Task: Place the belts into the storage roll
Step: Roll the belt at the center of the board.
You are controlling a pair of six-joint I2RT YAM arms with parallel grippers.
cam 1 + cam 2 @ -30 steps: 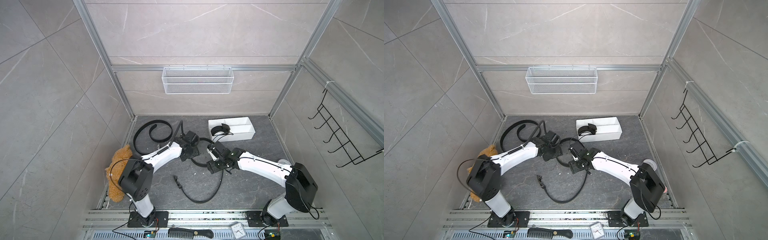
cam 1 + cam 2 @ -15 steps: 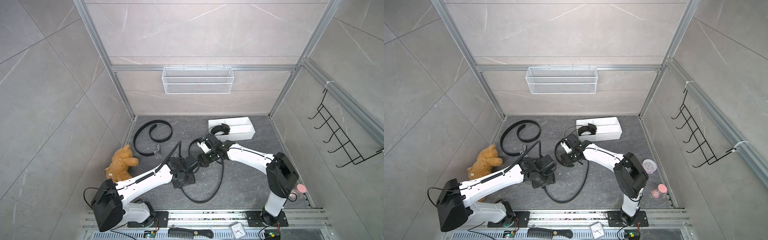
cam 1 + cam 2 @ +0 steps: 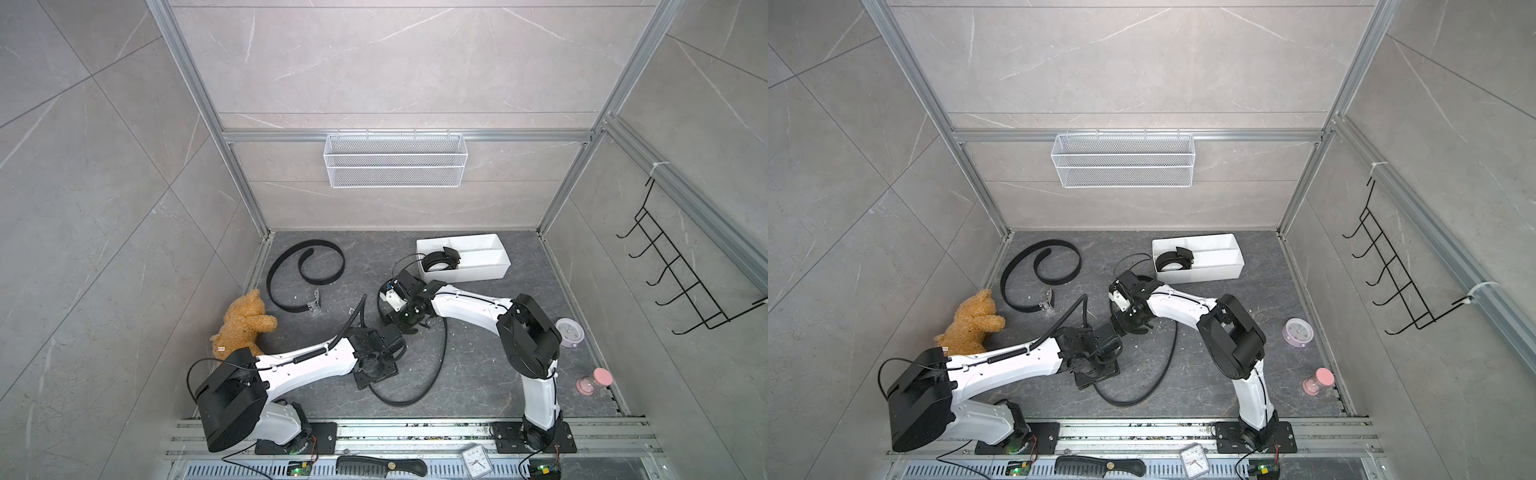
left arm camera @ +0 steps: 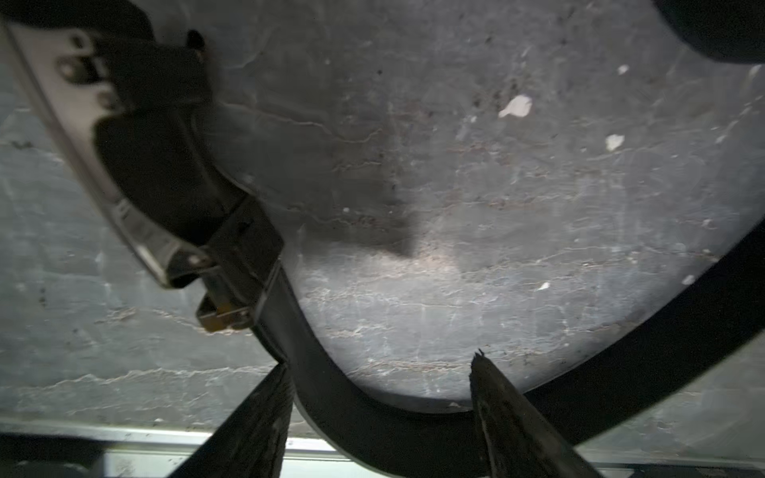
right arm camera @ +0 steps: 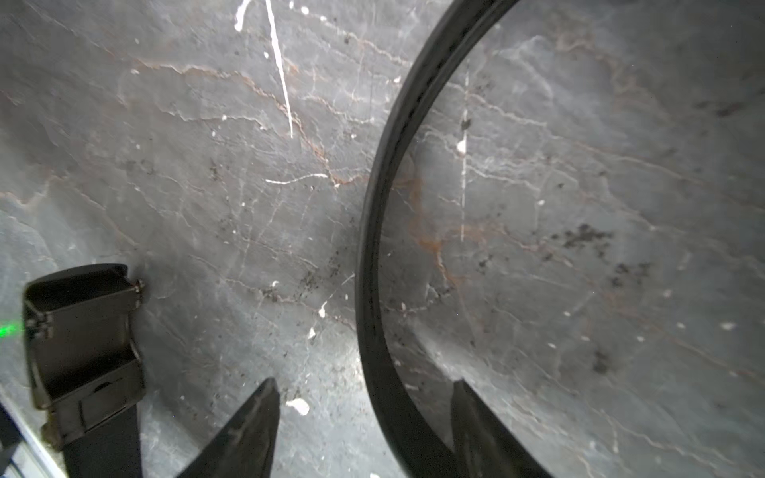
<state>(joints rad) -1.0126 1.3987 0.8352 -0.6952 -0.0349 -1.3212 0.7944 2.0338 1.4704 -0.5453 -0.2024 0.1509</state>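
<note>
Two sets spread — left fingers (image 4: 256, 418), right fingers (image 5: 244, 430) | belt (image 4: 364, 418) passes between each, U-curved | buckle (image 4: 174, 258) near left fingers

Left tool (image 4: 381, 364) spread, right tool (image 5: 364, 383) spread, arms reaching inward

Over the last second I've pulled the left tool (image 3: 376, 370) back from the far middle of the bench (image 3: 478, 374) toward the front rail (image 3: 415, 428). It now sits low over the buckle (image 4: 225, 289) end of the loose belt (image 4: 364, 422), which lay uncovered before. With that arm swung down and aside, the teddy bear (image 3: 243, 324) shows almost whole. The right tool (image 3: 409, 320) has shifted a little to the left, over another stretch of the same belt. Its arm has folded upright, so the pink clock (image 3: 569, 331) and the hourglass (image 3: 594, 380) it was hiding have come into sight.
</note>
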